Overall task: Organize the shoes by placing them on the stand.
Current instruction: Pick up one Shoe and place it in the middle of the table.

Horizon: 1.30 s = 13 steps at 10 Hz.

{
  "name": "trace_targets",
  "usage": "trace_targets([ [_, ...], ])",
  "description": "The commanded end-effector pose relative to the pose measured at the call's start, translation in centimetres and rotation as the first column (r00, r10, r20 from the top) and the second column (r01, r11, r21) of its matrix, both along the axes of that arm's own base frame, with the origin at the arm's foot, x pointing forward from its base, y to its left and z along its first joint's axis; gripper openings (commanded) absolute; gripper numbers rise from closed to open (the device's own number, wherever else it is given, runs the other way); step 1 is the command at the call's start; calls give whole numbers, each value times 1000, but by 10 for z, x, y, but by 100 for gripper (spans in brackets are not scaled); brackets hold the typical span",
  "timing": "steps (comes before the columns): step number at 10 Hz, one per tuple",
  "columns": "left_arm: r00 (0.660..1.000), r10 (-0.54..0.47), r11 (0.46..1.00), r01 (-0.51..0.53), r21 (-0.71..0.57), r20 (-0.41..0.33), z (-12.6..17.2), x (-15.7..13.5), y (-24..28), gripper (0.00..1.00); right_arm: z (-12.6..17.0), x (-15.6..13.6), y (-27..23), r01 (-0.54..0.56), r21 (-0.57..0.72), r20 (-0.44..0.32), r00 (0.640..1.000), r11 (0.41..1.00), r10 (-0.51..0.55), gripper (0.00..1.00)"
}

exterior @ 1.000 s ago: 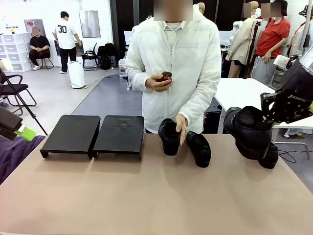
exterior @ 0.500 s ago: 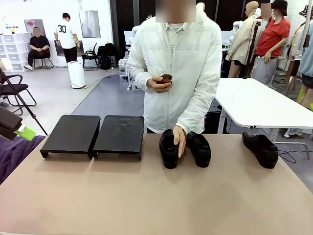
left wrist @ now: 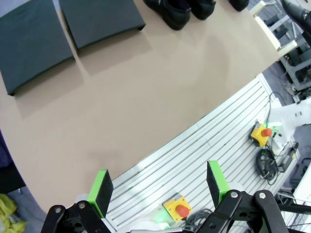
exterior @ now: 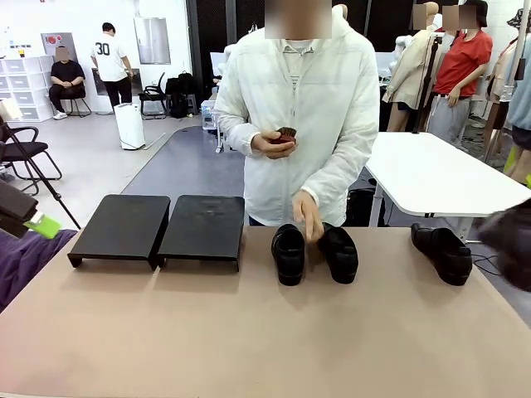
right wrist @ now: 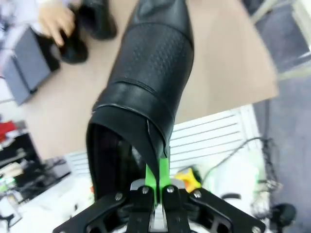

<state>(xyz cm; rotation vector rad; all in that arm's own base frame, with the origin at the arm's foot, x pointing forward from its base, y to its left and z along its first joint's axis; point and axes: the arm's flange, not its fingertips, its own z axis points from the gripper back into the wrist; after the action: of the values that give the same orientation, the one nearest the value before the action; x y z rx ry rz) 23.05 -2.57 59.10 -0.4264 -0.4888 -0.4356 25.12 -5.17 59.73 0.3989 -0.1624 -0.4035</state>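
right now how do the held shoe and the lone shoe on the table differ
The held shoe is pinched at its collar by the right end effector; the lone shoe is untouched. The held shoe hangs in air; the lone shoe sits on the table. Both are black.

Straight below your left gripper (left wrist: 158, 187) you had a white slatted base (left wrist: 228, 141). A yellow box (left wrist: 177, 209) with a red button sat close by the fingers, and a second yellow box (left wrist: 261, 133) lay farther along the slats. Ahead of the gripper ran the tan table (left wrist: 146, 97). Far beyond it you looked into an evenly lit room with a white wall (exterior: 83, 16) and a grey floor (exterior: 91, 157) crossed by a darker strip (exterior: 178, 166). White drawers (exterior: 21, 83) stood against the wall, a black chair (exterior: 21, 153) nearer, and a white table (exterior: 431, 174) off to the other side.
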Motion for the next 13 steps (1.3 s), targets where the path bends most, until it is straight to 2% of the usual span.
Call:
trace_targets([
  [1,1000,-16,1000,16,-14,1,1,1,2,100,7,22,72,-62,-19,-13,998,998,62,0],
  [2,1000,-16,1000,16,-14,1,1,1,2,100,2,37,122,-166,-2,12,986,986,166,0],
  [4,1000,-16,1000,16,-14,1,1,1,2,100,-35,60,224,-381,41,-30,924,924,382,0],
  [5,1000,-16,1000,16,-14,1,1,1,2,100,-56,67,262,-399,75,-33,915,914,402,0],
  [6,1000,-16,1000,16,-14,1,1,1,2,100,-79,69,291,-405,129,-76,906,905,416,0],
  [8,1000,-16,1000,16,-14,1,1,1,2,100,-138,75,334,-345,123,-123,925,931,359,0],
  [9,1000,-16,1000,16,-14,1,1,1,2,100,-166,84,344,-360,108,-125,920,927,372,0],
  [10,1000,-16,1000,16,-14,1,1,1,2,100,-185,94,351,-387,162,-146,900,908,410,0],
  [12,1000,-16,1000,16,-14,1,1,1,2,100,-214,111,358,-425,111,-101,895,899,435,0],
  [13,1000,-16,1000,16,-14,1,1,1,2,100,-224,118,360,-433,102,-127,887,896,443,0],
])
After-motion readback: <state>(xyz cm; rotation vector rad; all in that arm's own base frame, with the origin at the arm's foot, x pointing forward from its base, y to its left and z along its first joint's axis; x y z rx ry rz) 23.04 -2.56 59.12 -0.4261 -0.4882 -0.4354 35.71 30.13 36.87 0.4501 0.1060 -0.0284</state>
